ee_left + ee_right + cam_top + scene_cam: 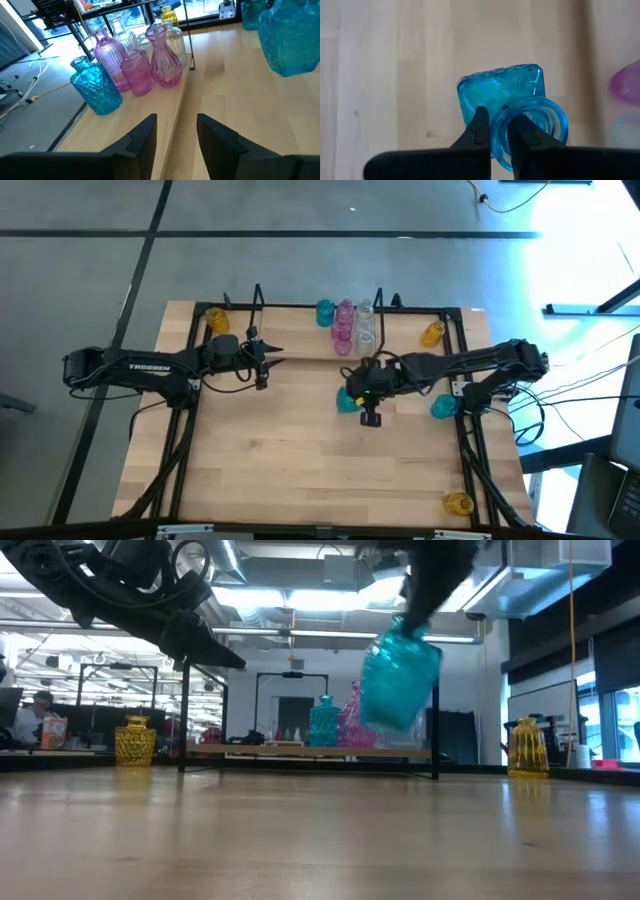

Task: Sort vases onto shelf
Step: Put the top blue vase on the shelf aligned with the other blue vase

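Right gripper (496,131) at table (300,450) centre-right, jaws clamped on the rim of a teal vase (507,107), one finger inside the neck, one outside. Low view shows that vase (398,678) lifted clear of the table, tilted. Left gripper (175,132) hovers at about 9 o'clock from the right one, near the shelf's (300,345) front edge, jaws partly open with nothing between them. Shelf runs along the table's 12 o'clock edge; on its right half, a tight cluster: teal vase (95,87), three pink vases (137,72), clear ones (172,40) to their right. Yellow vase (217,319) sits at 10 o'clock by the shelf's left frame, another yellow (432,333) at 2 o'clock beyond the right frame, third yellow (458,503) at the table's 5 o'clock corner. Second loose teal vase (443,406) on the table at 3 o'clock, beside the right arm.
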Robot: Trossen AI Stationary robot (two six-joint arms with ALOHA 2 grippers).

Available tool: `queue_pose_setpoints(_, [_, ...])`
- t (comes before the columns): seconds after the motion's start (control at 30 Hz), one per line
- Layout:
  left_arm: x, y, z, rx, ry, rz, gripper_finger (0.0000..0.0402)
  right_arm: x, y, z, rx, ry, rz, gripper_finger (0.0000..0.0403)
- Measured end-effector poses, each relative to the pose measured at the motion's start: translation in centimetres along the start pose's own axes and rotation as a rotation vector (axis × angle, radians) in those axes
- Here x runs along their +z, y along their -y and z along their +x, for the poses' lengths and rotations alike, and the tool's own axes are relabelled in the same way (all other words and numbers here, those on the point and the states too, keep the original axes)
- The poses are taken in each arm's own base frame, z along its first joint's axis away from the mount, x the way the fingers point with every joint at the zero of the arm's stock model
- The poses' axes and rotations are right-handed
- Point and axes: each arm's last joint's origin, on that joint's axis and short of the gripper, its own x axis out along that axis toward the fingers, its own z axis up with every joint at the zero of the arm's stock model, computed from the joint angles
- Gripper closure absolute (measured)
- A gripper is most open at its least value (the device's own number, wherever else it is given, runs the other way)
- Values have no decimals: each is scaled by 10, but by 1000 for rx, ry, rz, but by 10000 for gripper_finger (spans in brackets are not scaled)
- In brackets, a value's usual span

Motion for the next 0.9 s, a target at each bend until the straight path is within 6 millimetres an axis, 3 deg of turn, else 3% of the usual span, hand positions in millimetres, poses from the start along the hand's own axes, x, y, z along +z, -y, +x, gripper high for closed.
queue_pose_setpoints(0.27, [-1, 0, 0, -4, -13, -14, 269, 49, 4, -18, -142, 27, -116, 386])
queue_pose_setpoints(0.47, [-1, 2, 0, -59, 1, -21, 269, 67, 29, -22, -168, 65, -107, 385])
queue_pose_setpoints(0.63, [-1, 2, 0, -65, 0, -21, 269, 64, 43, 8, -97, -11, -83, 384])
queue_pose_setpoints(0.9, [-1, 2, 0, -67, -4, -22, 269, 55, 37, 73, -9, -169, -122, 384])
